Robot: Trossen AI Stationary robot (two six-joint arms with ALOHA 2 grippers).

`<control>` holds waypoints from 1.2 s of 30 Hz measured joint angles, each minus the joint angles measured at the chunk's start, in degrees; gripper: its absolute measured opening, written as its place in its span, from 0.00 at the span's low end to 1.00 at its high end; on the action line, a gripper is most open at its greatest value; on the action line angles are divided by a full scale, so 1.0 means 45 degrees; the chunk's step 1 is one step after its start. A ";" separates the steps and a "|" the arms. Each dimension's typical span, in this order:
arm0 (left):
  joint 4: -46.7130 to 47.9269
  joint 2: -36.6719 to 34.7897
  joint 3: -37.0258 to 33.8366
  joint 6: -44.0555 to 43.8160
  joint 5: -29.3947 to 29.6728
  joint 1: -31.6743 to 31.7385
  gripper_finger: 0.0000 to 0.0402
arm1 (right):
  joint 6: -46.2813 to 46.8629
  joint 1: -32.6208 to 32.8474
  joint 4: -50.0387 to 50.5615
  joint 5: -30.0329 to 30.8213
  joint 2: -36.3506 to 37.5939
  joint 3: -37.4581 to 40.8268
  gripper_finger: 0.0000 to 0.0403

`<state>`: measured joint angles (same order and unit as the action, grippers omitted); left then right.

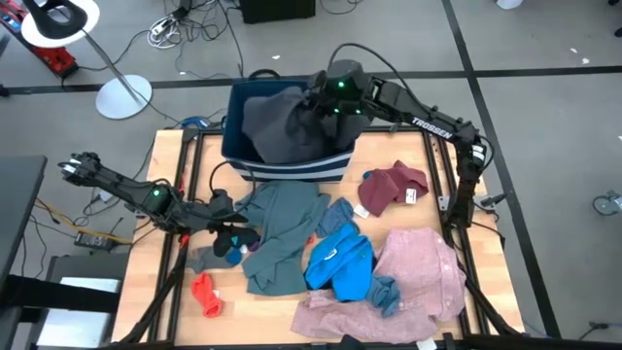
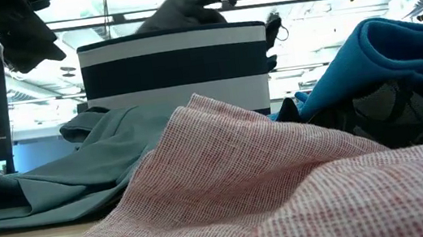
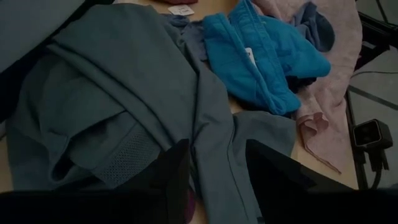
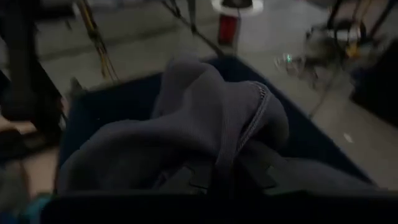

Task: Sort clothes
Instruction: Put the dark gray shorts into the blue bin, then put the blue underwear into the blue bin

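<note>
My right gripper (image 1: 326, 102) is over the dark blue striped bin (image 1: 292, 167), shut on a dark grey zippered garment (image 1: 282, 126). My left gripper (image 3: 217, 186) is part open, well above the left part of the teal-grey garment (image 1: 282, 233); its fingers are clear of the cloth, and I see no hold. A black piece (image 1: 233, 241) lies beside it. On the table lie a bright blue garment (image 1: 340, 262), a maroon one (image 1: 394, 185), a large pink shirt (image 1: 418, 277), a small blue piece (image 1: 384, 292) and a small red piece (image 1: 206, 292). My right gripper pinches a bunched fold of the dark grey garment beside its zipper (image 4: 239, 143) between its two fingers, coming from above. The fold stands up in a peak above the bin's rim (image 2: 173, 15). The rest of the garment hangs down into the bin.
The bin stands at the table's far middle. Dark frame rails (image 1: 457, 204) run along the table's left and right sides. Bare wood shows at the near left (image 1: 155, 311). A lamp stand (image 1: 121, 95) and cables are on the floor beyond.
</note>
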<state>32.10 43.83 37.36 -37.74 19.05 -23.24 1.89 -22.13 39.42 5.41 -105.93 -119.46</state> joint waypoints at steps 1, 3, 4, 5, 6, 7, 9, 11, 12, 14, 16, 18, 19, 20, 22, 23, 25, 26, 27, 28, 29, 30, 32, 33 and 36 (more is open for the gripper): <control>-0.0005 -0.0005 0.0000 0.0000 0.0000 0.0000 0.41 | 0.0094 0.0000 0.0143 0.0005 -0.0009 0.0000 0.11; -0.0009 -0.0001 0.0000 0.0000 0.0000 0.0000 0.41 | 0.0236 0.0000 0.0252 -0.0019 -0.0181 -0.0015 0.15; 0.0005 0.0005 0.0000 0.0000 0.0000 0.0000 0.41 | 0.0285 0.0000 0.0456 -0.0059 -0.0244 -0.0012 0.17; 0.0005 0.0005 0.0000 0.0000 0.0000 0.0000 0.41 | 0.0334 0.0002 0.0643 -0.0038 -0.0349 0.0000 0.18; -0.0010 0.0000 0.0000 0.0000 0.0000 0.0000 0.41 | 0.0380 0.0043 0.0598 0.0041 -0.0457 0.0000 0.19; -0.0009 0.0011 0.0000 0.0000 0.0000 0.0000 0.41 | 0.0498 0.0063 0.0573 0.0088 -0.0493 0.0000 0.21; -0.0015 0.0010 0.0000 0.0000 0.0000 0.0000 0.41 | 0.0675 0.0063 0.0644 0.0092 -0.0548 0.0000 0.23; -0.0024 0.0009 0.0000 0.0000 0.0000 0.0000 0.41 | 0.0693 0.0063 0.0692 0.0084 -0.0557 0.0000 0.27; -0.0046 0.0014 0.0000 0.0000 0.0000 0.0000 0.41 | 0.0695 0.0060 0.0804 0.0083 -0.0573 0.0000 0.28; -0.0126 0.0005 0.0000 0.0000 0.0000 0.0000 0.41 | 0.0695 0.0049 0.0966 0.0078 -0.0577 0.0000 0.32; -0.0121 0.0010 0.0000 0.0000 0.0000 0.0000 0.41 | 0.0675 0.0044 0.1046 0.0078 -0.0479 0.0000 0.36; -0.0121 0.0005 0.0000 0.0000 0.0000 0.0000 0.41 | 0.0612 0.0044 0.1304 0.0078 -0.0284 -0.0067 0.40; -0.0122 0.0010 0.0000 0.0000 0.0000 0.0000 0.41 | 0.0546 0.0044 0.1316 0.0078 -0.0152 -0.0100 0.41; -0.0094 0.0010 0.0000 0.0000 0.0000 0.0000 0.41 | 0.0487 0.0049 0.1403 0.0078 0.0021 -0.0102 0.43; -0.0117 0.0008 0.0000 0.0000 0.0000 0.0000 0.41 | 0.0405 0.0051 0.1750 0.0075 0.0424 -0.0110 0.45; -0.0100 0.0010 0.0000 0.0000 0.0000 0.0000 0.41 | 0.0405 0.0058 0.1964 0.0074 0.0644 -0.0114 0.45; -0.0112 0.0005 0.0000 0.0000 0.0000 0.0000 0.41 | 0.0582 0.0109 0.2661 0.0009 0.1092 -0.0121 0.46; -0.0127 0.0005 0.0000 0.0000 0.0000 0.0000 0.41 | 0.0718 0.0141 0.3039 -0.0121 0.1315 -0.0121 0.46; -0.0131 0.0010 0.0000 0.0000 0.0000 0.0000 0.41 | 0.0851 0.0192 0.3453 -0.0286 0.1552 -0.0121 0.46; -0.0161 0.0010 0.0000 0.0000 0.0000 0.0000 0.41 | 0.1025 0.0285 0.3890 -0.0445 0.1756 -0.0121 0.46; -0.0213 0.0005 0.0000 0.0000 0.0000 0.0000 0.41 | 0.1190 0.0421 0.4275 -0.0555 0.1943 -0.0121 0.46; -0.0240 0.0008 0.0000 0.0000 -0.0013 -0.0005 0.41 | 0.1323 0.0588 0.4652 -0.0616 0.2100 -0.0126 0.46; -0.0196 0.0010 0.0000 0.0000 -0.0105 -0.0005 0.41 | 0.1360 0.1001 0.5387 -0.0614 0.2324 -0.0126 0.46; -0.0210 0.0010 0.0000 0.0000 -0.0112 -0.0005 0.41 | 0.1474 0.1252 0.5705 -0.0506 0.2390 -0.0126 0.46; -0.0204 0.0010 0.0000 0.0058 -0.0112 -0.0005 0.41 | 0.1945 0.1998 0.6399 0.0087 0.2535 -0.0126 0.46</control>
<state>31.18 43.88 37.36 -37.48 18.55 -23.27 10.65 -13.14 68.21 5.80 -94.52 -120.03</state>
